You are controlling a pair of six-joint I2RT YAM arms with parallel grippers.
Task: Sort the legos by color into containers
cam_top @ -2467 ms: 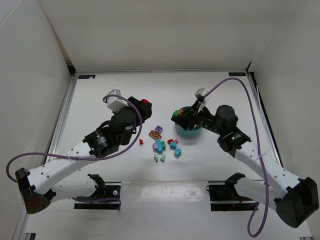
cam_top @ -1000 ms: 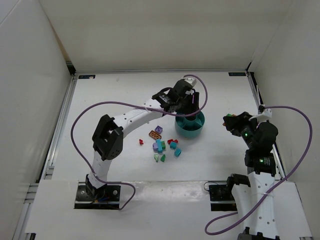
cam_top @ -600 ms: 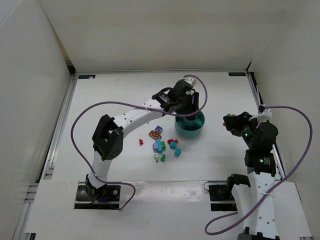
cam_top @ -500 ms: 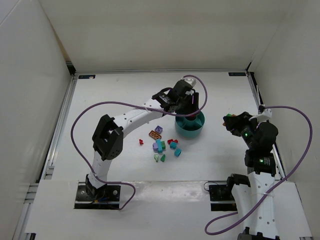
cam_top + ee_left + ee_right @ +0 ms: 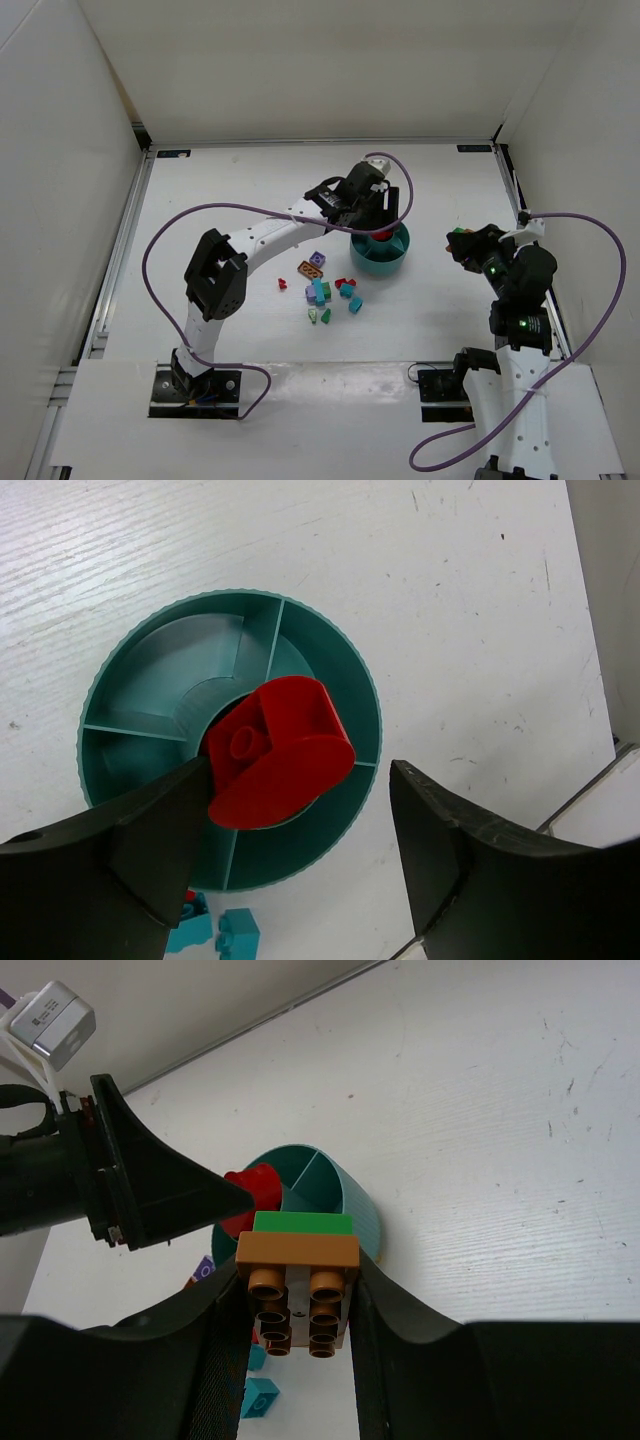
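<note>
The teal bowl stands right of the table's middle, its compartments showing bare floors. My left gripper hovers right over it, open. A red brick lies tilted over the bowl's central cup, against the left finger, well apart from the right finger. My right gripper is off to the right of the bowl, raised, shut on an orange brick with a green one stacked on it. Loose legos in teal, purple, orange, red and green lie in front of the bowl.
White walls close in the table on three sides, with a metal rail along the left. Two teal bricks lie just outside the bowl's near rim. The left arm's purple cable arcs over the table's left half.
My left gripper's jaws have spread wider above the bowl and the red brick now shows in the bowl's centre. The right arm has moved away from the bowl with its stack.
</note>
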